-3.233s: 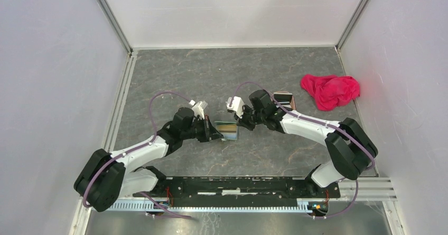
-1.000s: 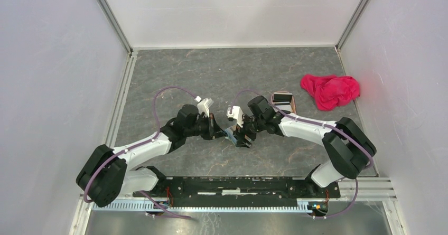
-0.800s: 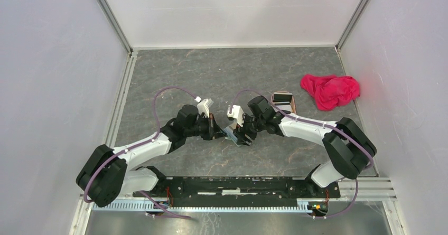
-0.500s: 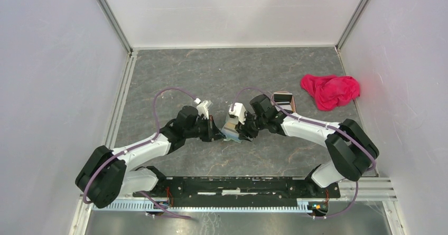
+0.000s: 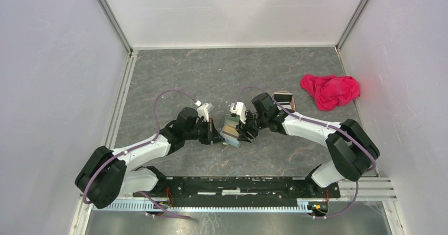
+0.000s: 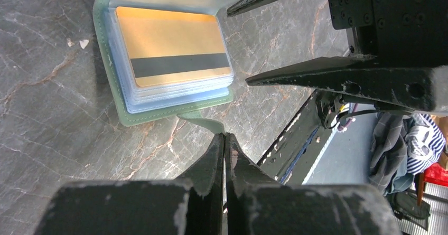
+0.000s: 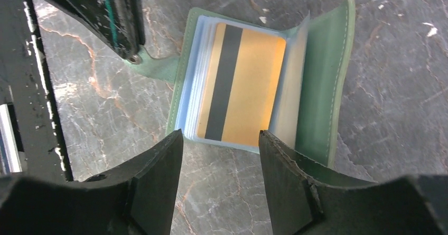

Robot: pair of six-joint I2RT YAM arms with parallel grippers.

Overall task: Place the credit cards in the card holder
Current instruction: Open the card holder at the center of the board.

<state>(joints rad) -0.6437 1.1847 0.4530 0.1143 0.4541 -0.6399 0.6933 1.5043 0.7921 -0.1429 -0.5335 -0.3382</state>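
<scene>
- We're looking at the holder [image 7: 317,87] lying open on the table, mid-scene, right between the two claws.
- The left claw [image 6: 224,135] is clamping down on the holder's little green tab [image 7: 158,68], which is sticking out to the left, so it's pinning the whole thing in place.
- The right claw [image 7: 221,135] is hanging just above the holder with its jaws spread and nothing in them.
- A yellow-orange card [image 7: 248,87] is sitting in the top sleeve, stripe showing, with its long axis running roughly left-to-right.
- The bit we're reckoning matters: the right claw's jaws are straddling the card's short width, so that arm is the one lined up to nudge it home or flip the cover shut.
</scene>
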